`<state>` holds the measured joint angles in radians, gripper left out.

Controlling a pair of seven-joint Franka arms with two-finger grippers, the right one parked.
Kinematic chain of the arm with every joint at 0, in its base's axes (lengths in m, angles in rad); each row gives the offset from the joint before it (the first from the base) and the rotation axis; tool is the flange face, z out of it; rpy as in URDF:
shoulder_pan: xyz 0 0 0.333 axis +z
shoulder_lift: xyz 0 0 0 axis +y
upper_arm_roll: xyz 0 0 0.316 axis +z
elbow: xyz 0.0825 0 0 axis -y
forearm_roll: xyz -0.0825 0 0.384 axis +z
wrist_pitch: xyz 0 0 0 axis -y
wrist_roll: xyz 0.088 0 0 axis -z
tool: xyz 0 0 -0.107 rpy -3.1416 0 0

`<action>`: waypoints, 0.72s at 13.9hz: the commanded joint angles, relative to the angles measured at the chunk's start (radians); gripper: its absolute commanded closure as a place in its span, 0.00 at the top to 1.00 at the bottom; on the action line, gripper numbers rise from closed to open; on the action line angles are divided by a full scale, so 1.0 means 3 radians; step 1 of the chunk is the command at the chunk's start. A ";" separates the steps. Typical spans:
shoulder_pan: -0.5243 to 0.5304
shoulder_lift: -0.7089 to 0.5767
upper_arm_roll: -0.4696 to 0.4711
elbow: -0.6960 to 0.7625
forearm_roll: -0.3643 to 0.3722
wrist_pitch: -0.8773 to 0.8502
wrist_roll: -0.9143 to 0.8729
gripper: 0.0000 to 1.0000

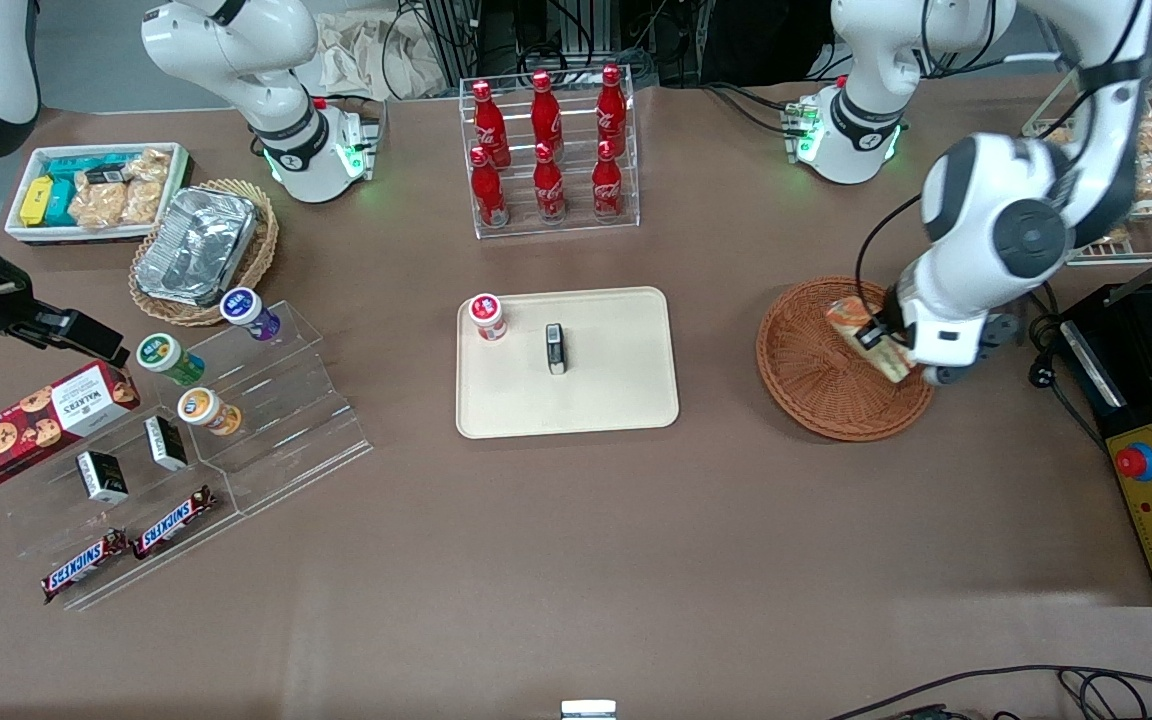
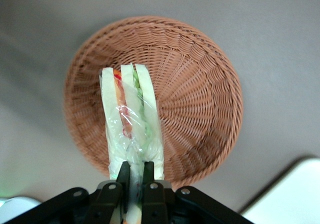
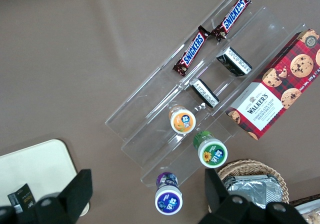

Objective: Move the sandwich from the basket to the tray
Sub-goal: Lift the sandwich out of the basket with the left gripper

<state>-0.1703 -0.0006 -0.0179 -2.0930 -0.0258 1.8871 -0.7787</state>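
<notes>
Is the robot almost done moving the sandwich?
About halfway. Done: the gripper is shut on the sandwich. In hand: it holds the sandwich above the basket, apparently lifted off the weave. Left: carry it to the tray, which holds only a small cup and a dark packet, and let go.

Cola bottles point(image 1: 547, 150), Snickers bars point(image 1: 129, 548)

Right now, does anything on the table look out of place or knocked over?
Nothing looks spilled or damaged. The gripper is shut on the sandwich, held above the basket. The tray already carries a small red-lidded cup and a small dark box, so bare space for the sandwich lies beside them.
</notes>
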 commanded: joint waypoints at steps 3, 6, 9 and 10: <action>0.0051 0.0038 -0.0012 0.0620 -0.0021 -0.0716 0.0284 0.00; 0.0011 0.0017 -0.0108 0.0682 -0.0037 -0.0855 0.0428 0.00; 0.0005 0.0033 -0.0379 0.0800 -0.0037 -0.0855 0.0367 0.00; 0.0000 0.0043 -0.0496 0.0800 -0.0047 -0.0850 0.0346 0.00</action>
<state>-0.1690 -0.0027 -0.1137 -1.8906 -0.0342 1.6592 -0.6679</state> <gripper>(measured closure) 0.894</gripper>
